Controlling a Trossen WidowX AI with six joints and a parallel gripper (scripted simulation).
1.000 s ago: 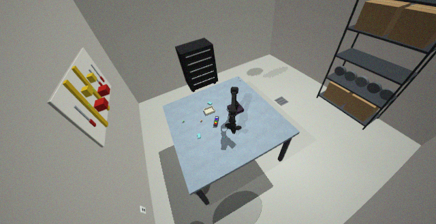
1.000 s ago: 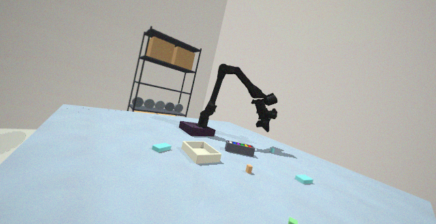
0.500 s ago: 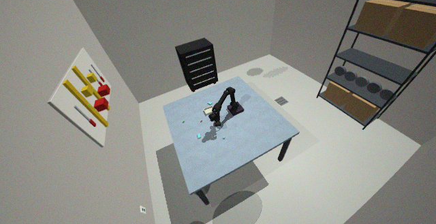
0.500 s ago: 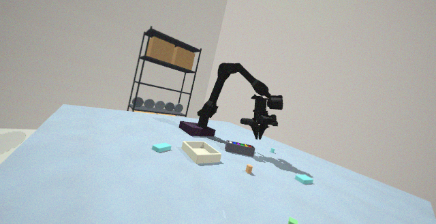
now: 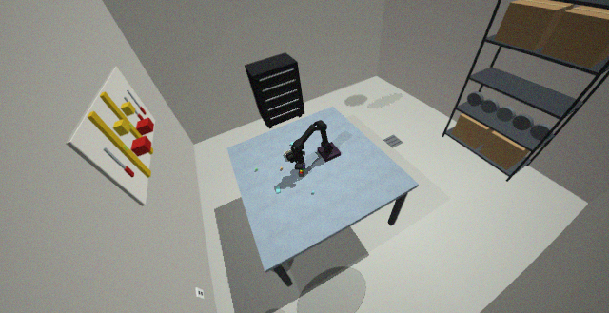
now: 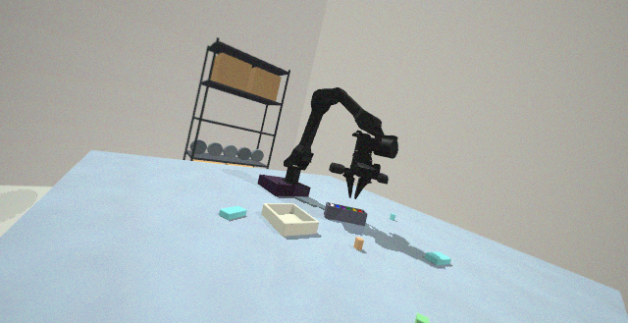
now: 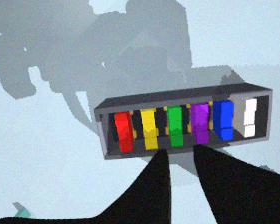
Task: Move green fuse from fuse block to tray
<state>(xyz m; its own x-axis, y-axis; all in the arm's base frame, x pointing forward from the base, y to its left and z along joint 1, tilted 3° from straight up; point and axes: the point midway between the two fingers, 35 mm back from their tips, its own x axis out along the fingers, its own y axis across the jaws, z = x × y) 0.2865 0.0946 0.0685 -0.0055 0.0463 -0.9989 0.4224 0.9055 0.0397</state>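
Note:
The green fuse [image 7: 175, 125] [image 6: 348, 209] stands in the dark fuse block [image 7: 141, 102] [image 6: 344, 216], between the yellow fuse [image 7: 149, 129] and the purple fuse [image 7: 199, 123]. The red fuse [image 7: 123, 131], blue fuse [image 7: 223, 120] and white fuse [image 7: 249, 117] stand in the same row. My gripper [image 7: 180, 154] [image 6: 353, 197] points down above the block, its fingers a small gap apart with nothing between them. In the wrist view the fingertips show just below the green and purple fuses. The cream tray [image 6: 301, 229] looks empty in the exterior view; the arm partly covers it in the top view.
An orange piece [image 6: 359, 243] [image 5: 281, 168] lies in front of the block. Teal pieces [image 6: 233, 212] [image 6: 438, 258] [image 6: 392, 217] lie beyond the tray and on the block's other side. A light green piece [image 6: 421, 318] [image 5: 256, 170] lies farther off on the table.

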